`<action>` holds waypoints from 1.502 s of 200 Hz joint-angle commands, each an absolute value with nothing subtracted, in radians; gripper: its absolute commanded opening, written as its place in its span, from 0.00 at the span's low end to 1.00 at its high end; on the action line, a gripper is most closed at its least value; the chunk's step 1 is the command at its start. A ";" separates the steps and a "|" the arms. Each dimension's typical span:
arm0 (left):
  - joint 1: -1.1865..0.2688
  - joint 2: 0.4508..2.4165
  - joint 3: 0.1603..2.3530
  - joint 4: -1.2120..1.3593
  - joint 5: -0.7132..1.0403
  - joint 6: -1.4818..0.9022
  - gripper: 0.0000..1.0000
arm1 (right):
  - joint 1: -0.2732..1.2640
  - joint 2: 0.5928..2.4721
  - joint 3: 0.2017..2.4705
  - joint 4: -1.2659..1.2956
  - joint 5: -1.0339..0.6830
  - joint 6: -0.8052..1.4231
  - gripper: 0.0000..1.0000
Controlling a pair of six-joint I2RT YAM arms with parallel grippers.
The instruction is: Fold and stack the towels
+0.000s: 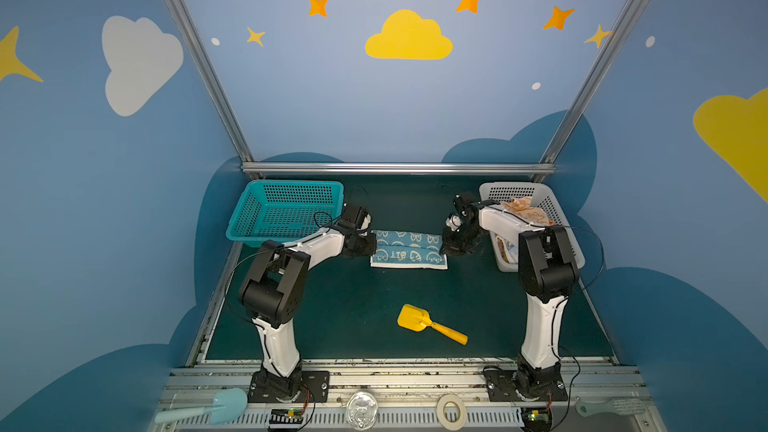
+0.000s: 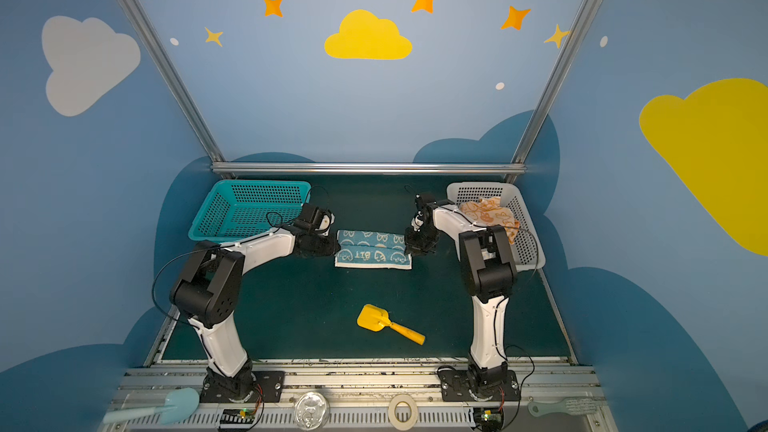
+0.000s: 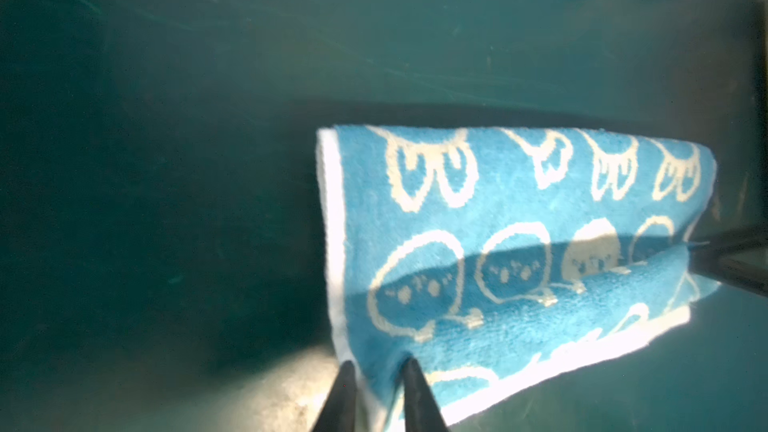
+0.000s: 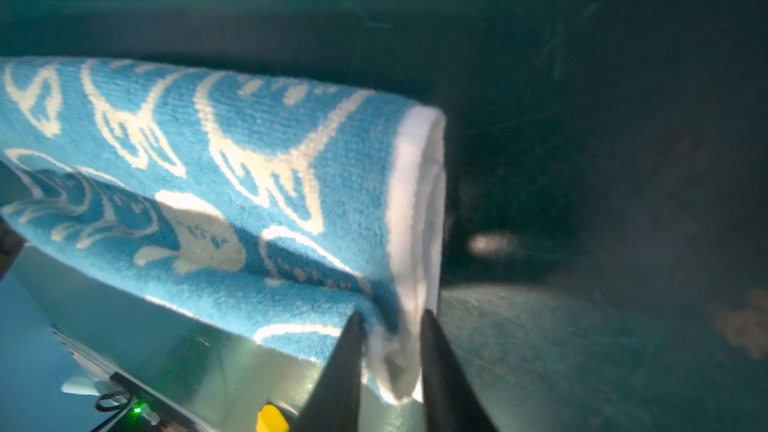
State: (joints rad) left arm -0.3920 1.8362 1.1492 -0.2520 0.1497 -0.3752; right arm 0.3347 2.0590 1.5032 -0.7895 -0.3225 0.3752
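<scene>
Flanking 1 blue towel (image 1: 409,250): L tool (image 3: 378,371), R tool (image 4: 392,326); 2 baskets (image 1: 249,214) (image 1: 505,192).

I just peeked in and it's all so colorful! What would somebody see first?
The blue towel with rabbit faces, folded in the middle of the dark green table, catches the eye first; the left gripper and right gripper each have their jaws around one end of it. Next comes the yellow toy shovel lying nearer the front, and an orange towel heaped in the white basket at the back right.
</scene>
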 commanded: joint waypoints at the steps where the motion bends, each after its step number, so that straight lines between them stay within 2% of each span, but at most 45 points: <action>1: -0.421 1.758 1.148 -0.246 0.187 -0.379 0.34 | 0.336 1.998 1.504 -0.809 -0.316 0.374 0.41; 22: -0.439 1.705 1.121 -0.230 0.219 -0.394 0.38 | 0.342 1.934 1.488 -0.822 -0.304 0.383 0.56; 45: -0.451 1.656 1.078 -0.215 0.227 -0.418 0.42 | 0.358 1.880 1.460 -0.823 -0.295 0.397 0.66; 60: -0.452 1.642 1.059 -0.211 0.268 -0.422 0.46 | 0.369 1.862 1.439 -0.820 -0.299 0.404 0.70; 72: -0.451 1.630 1.050 -0.224 0.261 -0.420 0.55 | 0.377 1.851 1.417 -0.805 -0.310 0.415 0.72; 87: -0.451 1.616 1.044 -0.238 0.241 -0.420 0.55 | 0.385 1.848 1.395 -0.789 -0.319 0.432 0.75; 123: -0.451 1.642 1.072 -0.219 0.252 -0.442 0.70 | 0.421 1.859 1.359 -0.705 -0.420 0.500 0.80; 134: -0.449 1.660 1.074 -0.193 0.271 -0.458 0.76 | 0.430 1.868 1.357 -0.686 -0.436 0.517 0.81; 160: -0.437 1.697 1.065 -0.168 0.291 -0.481 0.82 | 0.436 1.896 1.365 -0.672 -0.467 0.528 0.81; 187: -0.431 1.673 1.047 -0.216 0.243 -0.471 0.99 | 0.432 1.866 1.338 -0.692 -0.404 0.522 0.81; 227: -0.401 1.631 1.016 -0.281 0.177 -0.454 1.00 | 0.410 1.805 1.266 -0.692 -0.323 0.510 0.80; 275: -0.386 1.692 1.016 -0.283 0.176 -0.449 1.00 | 0.391 1.808 1.242 -0.687 -0.291 0.479 0.70; 300: -0.384 1.732 1.036 -0.277 0.172 -0.443 0.91 | 0.388 1.837 1.267 -0.685 -0.297 0.474 0.62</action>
State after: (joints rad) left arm -0.3862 1.6840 1.0191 -0.2615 0.1806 -0.4637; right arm 0.3923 1.8297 1.2484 -0.6830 -0.3096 0.4919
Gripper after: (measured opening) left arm 0.956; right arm 0.655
